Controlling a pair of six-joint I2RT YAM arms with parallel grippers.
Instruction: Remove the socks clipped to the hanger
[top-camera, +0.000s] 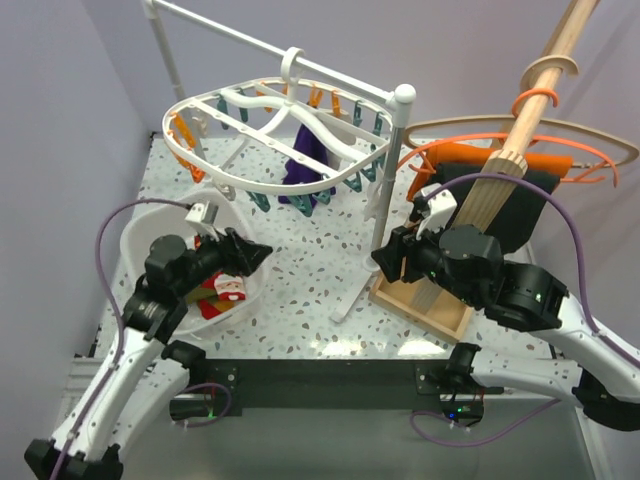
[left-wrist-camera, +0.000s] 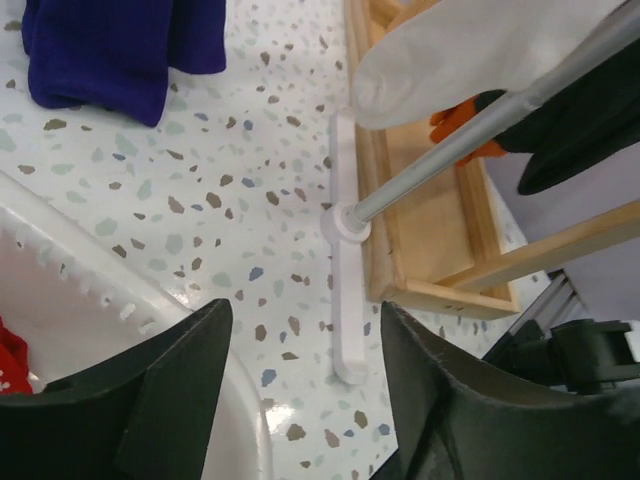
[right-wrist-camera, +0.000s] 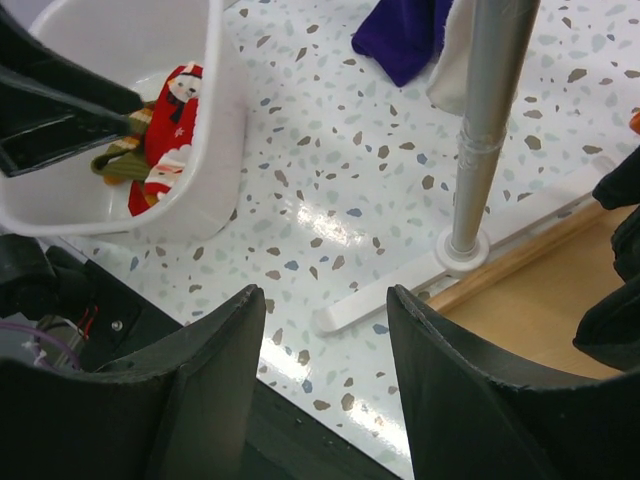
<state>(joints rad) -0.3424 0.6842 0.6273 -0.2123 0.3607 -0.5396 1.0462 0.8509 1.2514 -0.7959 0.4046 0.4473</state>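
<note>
Top view looks down; wrist views (close) share the pole (left-wrist-camera: 440, 157) (right-wrist-camera: 490, 100).

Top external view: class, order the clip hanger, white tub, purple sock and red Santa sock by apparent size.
Largest to smallest:
1. the clip hanger
2. the white tub
3. the purple sock
4. the red Santa sock, only partly visible in the tub, so this last place is unsure

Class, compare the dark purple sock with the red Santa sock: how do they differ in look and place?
The purple sock is plain dark; the red Santa sock bears white figures. The purple one hangs from the white hanger; the red one lies in the white tub. Both are socks.
</note>
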